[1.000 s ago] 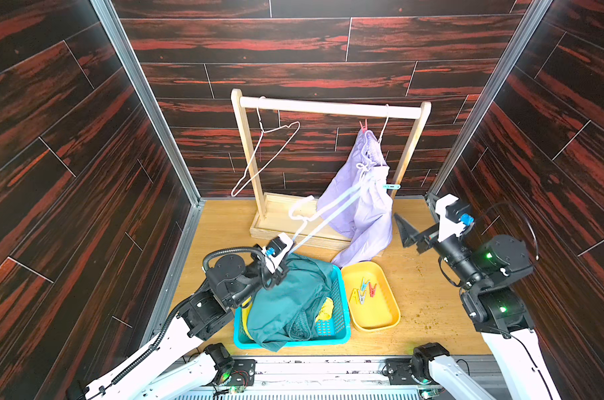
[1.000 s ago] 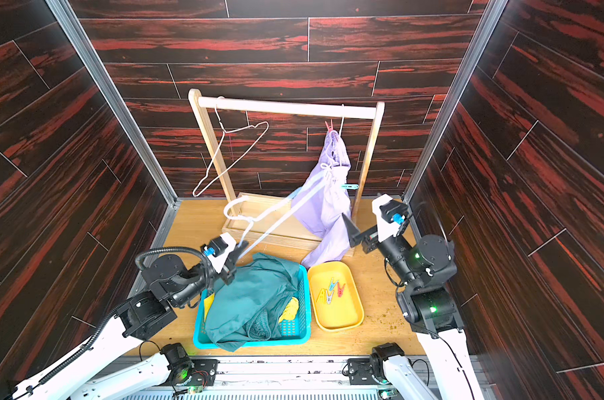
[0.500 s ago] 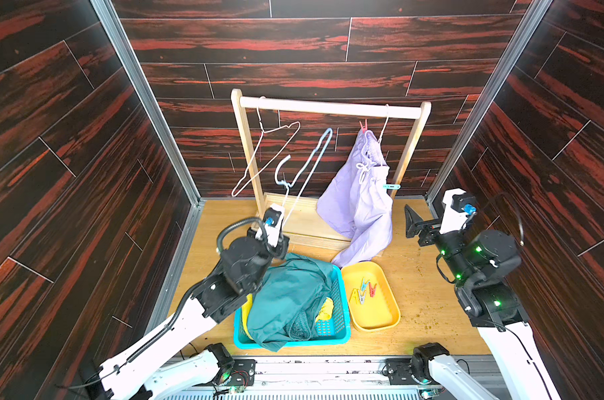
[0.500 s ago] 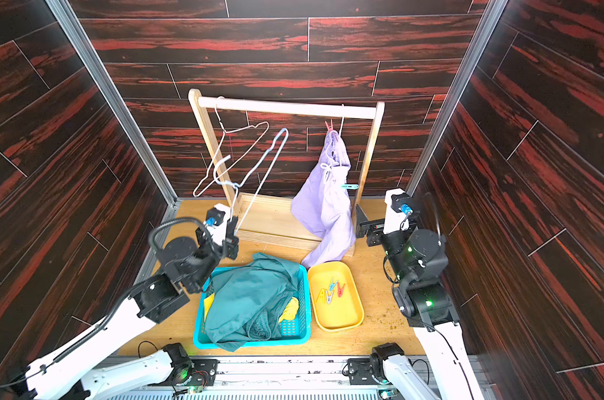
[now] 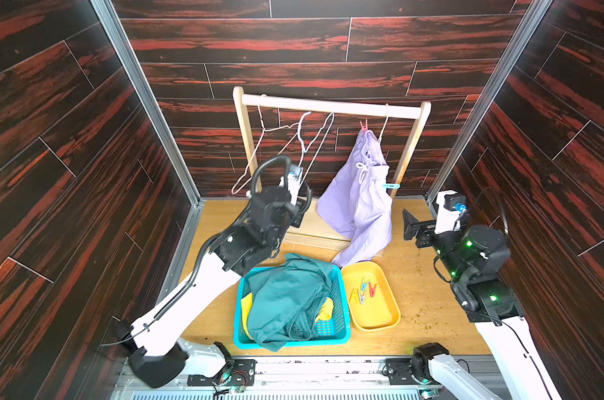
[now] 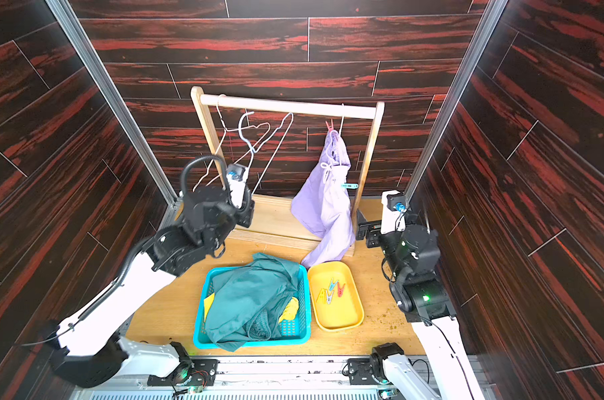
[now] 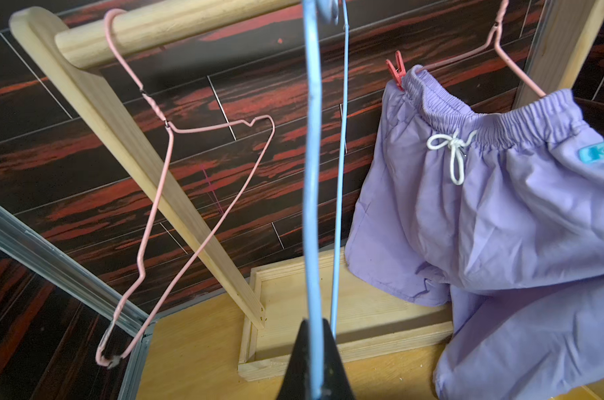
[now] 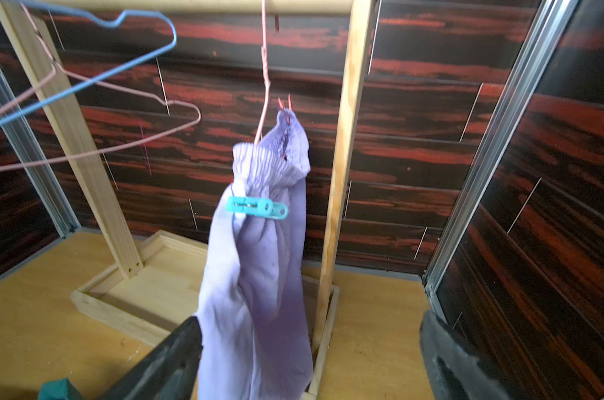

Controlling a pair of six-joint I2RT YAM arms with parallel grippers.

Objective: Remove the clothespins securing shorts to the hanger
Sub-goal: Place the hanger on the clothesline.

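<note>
Below the wooden rail (image 7: 172, 24), my left gripper (image 7: 311, 332) is pinched tight on the blue hanger (image 7: 309, 173). My right gripper (image 8: 309, 325) is wide open by the lavender shorts (image 8: 259, 277), pinned with a red clothespin (image 7: 397, 71) and a blue clothespin (image 8: 257, 207).

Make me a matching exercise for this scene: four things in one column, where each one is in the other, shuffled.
1 lavender shorts
2 teal shorts
3 blue hanger
4 loose clothespins

A in the yellow tray
B clamped in the left gripper
C pegged on the pink hanger
D in the blue basket

Pairs: 1-C, 2-D, 3-B, 4-A
</note>
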